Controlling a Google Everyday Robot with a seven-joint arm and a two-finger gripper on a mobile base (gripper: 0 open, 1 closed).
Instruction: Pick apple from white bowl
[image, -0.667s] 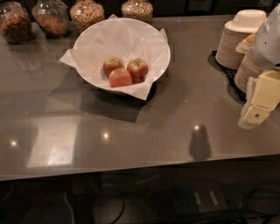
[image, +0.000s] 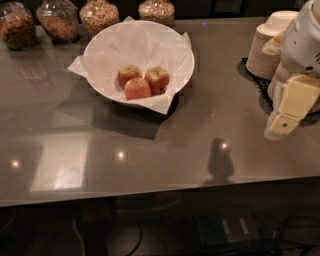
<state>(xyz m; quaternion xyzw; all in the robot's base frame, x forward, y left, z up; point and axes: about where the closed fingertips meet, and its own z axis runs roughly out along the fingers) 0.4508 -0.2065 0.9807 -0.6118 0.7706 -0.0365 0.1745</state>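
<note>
Deep red, yellow-green by the stem: your apple (image: 158, 80), one of three in the single white bowl (image: 190, 70); gripper (image: 283, 122) well right of it, jaws wide open.

A dark grey glossy countertop (image: 165, 150) fills the view, catching small bright light spots and a pale rectangular reflection (image: 60, 167) at front left. Clear glass jars of brown grains (image: 100, 14) line its back edge. Below the front edge lies dark floor with black cables (image: 295, 225) and a grey power strip (image: 222, 229). The cream gripper (image: 282, 122) hangs over the counter's right edge
</note>
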